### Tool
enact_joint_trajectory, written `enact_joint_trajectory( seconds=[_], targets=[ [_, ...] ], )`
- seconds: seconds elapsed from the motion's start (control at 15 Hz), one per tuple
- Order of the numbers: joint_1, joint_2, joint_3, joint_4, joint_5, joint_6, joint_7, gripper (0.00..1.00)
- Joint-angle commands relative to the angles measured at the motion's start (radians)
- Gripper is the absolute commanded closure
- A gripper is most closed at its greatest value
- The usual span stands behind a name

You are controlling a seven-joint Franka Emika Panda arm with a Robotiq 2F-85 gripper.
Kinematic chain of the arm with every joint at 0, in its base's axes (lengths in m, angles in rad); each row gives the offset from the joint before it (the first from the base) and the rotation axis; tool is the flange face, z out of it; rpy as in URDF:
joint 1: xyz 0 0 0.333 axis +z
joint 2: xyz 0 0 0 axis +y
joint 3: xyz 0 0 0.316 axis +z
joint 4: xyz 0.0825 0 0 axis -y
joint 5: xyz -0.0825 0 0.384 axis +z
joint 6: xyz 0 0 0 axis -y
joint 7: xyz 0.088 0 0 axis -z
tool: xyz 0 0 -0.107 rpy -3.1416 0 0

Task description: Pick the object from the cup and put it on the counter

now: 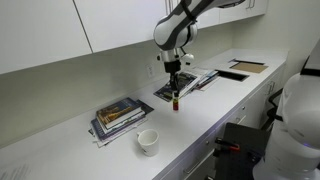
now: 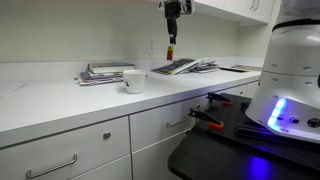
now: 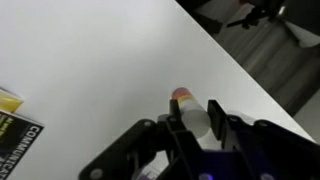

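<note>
The fingers [image 3: 222, 124] are pinched narrowly on the object [image 3: 190, 108] (its reddish tip points down), holding it in the air above the white tabletop [image 1: 205, 115]. The cup [image 1: 148, 141] stands upright well apart from it, near the front edge, just beside a stack of books [image 1: 120, 115].

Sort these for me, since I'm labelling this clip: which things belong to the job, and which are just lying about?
Job: gripper, the object it holds, cup, counter.
Lying about: stack of books, open magazines.
</note>
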Motion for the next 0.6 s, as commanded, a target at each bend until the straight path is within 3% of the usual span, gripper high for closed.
enact_joint_trajectory(
  seconds=[0.0, 0.27, 0.53],
  targets=[
    [0.018, 0.031, 0.019, -0.066, -0.178, 0.162, 0.184, 0.90],
    [0.028, 0.108, 0.030, -0.080, -0.315, 0.221, 0.327, 0.90],
    [0.032, 0.159, 0.026, -0.069, -0.335, 0.256, 0.368, 0.90]
  ],
)
